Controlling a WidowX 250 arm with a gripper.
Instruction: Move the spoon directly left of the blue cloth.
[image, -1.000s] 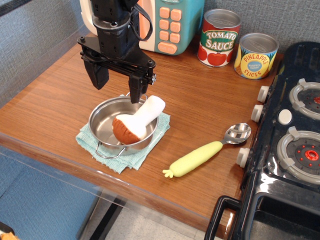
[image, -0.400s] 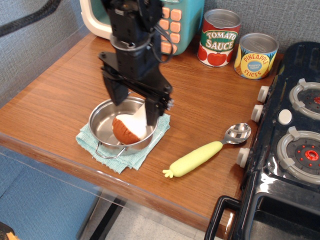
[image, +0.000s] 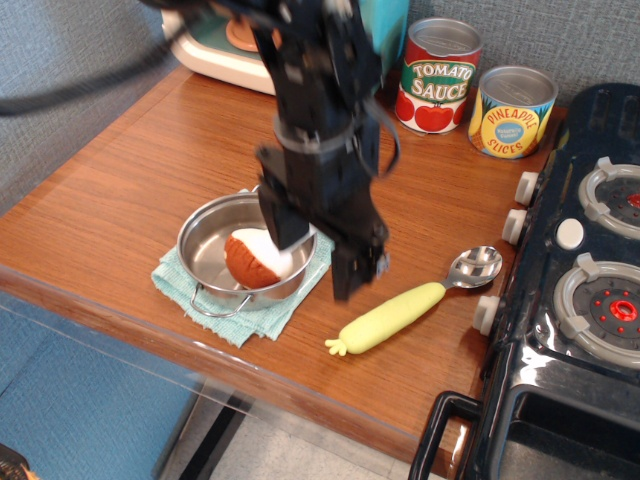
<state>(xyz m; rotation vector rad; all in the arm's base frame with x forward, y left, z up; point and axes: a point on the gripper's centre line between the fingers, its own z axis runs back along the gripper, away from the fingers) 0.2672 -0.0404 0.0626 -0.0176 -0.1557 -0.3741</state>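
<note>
The spoon (image: 415, 303) lies on the wooden table right of the pan, its silver bowl toward the stove and its pale yellow-green handle pointing front-left. The blue cloth (image: 240, 305) lies rumpled under a steel pan (image: 205, 240) that holds a brown toy mushroom (image: 250, 260). My black gripper (image: 318, 265) is open and empty, hanging over the pan's right edge. One finger (image: 347, 272) points down just left of the spoon's handle, and the other is over the pan. The arm hides the mushroom's stem.
A tomato sauce can (image: 437, 75) and a pineapple slices can (image: 511, 111) stand at the back. A toy microwave (image: 215, 45) is at the back left. A black toy stove (image: 590, 290) fills the right side. The table's front edge runs near the cloth.
My gripper has moved right and toward the front, from above the pan's back rim to the pan's right edge, closer to the spoon. The spoon, pan and cloth have not moved.
</note>
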